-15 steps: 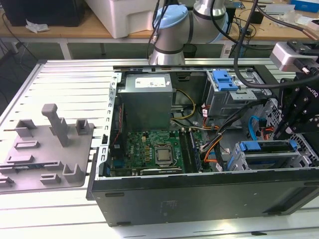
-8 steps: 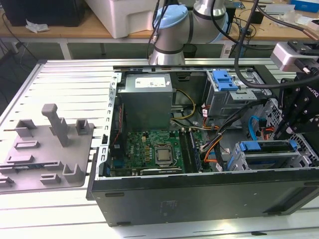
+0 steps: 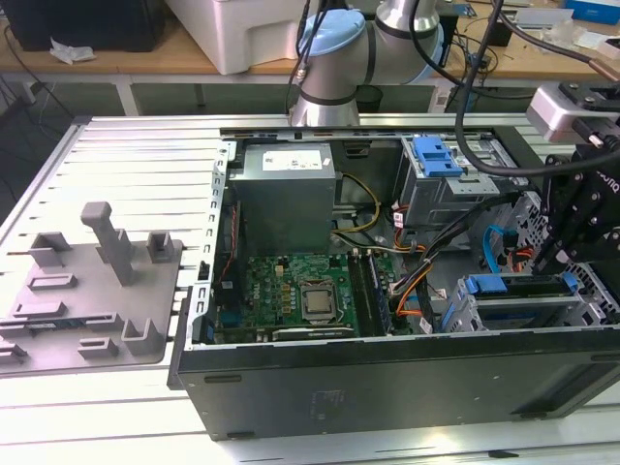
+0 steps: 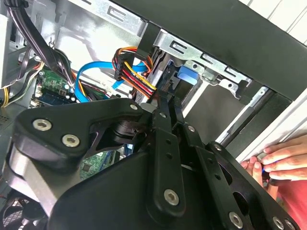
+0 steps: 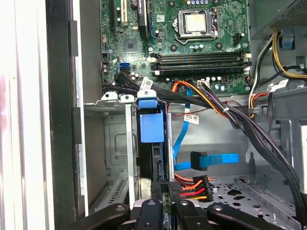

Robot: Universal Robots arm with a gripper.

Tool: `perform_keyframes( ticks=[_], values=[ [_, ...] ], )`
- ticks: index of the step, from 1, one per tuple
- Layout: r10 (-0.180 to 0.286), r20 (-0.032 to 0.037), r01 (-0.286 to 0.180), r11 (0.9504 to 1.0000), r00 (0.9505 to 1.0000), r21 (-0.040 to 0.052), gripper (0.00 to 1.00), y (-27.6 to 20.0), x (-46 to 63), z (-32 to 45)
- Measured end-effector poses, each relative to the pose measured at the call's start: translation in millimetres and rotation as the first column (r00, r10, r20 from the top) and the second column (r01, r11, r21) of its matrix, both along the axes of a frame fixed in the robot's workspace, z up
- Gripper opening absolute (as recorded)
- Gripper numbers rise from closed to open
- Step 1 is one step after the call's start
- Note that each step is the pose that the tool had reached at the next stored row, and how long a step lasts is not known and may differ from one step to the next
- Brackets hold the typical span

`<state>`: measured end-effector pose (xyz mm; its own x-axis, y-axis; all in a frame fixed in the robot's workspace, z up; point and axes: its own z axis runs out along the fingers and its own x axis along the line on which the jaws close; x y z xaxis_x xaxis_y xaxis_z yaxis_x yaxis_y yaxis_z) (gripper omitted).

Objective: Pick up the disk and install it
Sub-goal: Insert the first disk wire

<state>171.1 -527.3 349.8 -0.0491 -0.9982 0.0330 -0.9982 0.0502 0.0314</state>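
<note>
Disk seated on edge in the drive cage, gripper above it

In the exterior view the disk (image 3: 513, 287), blue-framed, sits in the metal cage (image 3: 463, 315) at lower right of the open computer case (image 3: 387, 378); the gripper (image 3: 557, 254) hangs just over its right end. Its fingers are nearly closed; whether they are pinching anything, I cannot tell. A person's hand (image 4: 283, 158) shows at the second wrist view's right edge.

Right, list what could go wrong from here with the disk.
1. The disk sits on edge in its bay with the gripper right at its end; a skewed push could jam the blue carrier in the cage.
2. The orange and red cable bundle lies beside the gripper and might snag.
3. A person's hand rests by the case edge near the arm; contact is possible.
</note>
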Motion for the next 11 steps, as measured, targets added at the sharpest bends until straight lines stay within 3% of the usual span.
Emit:
perform_keyframes(
  ticks=[11],
  values=[
    [0.0, 0.0, 0.0, 1.0, 1.0, 0.0001, 0.17, 0.0, 0.0, -2.6]
  ],
)
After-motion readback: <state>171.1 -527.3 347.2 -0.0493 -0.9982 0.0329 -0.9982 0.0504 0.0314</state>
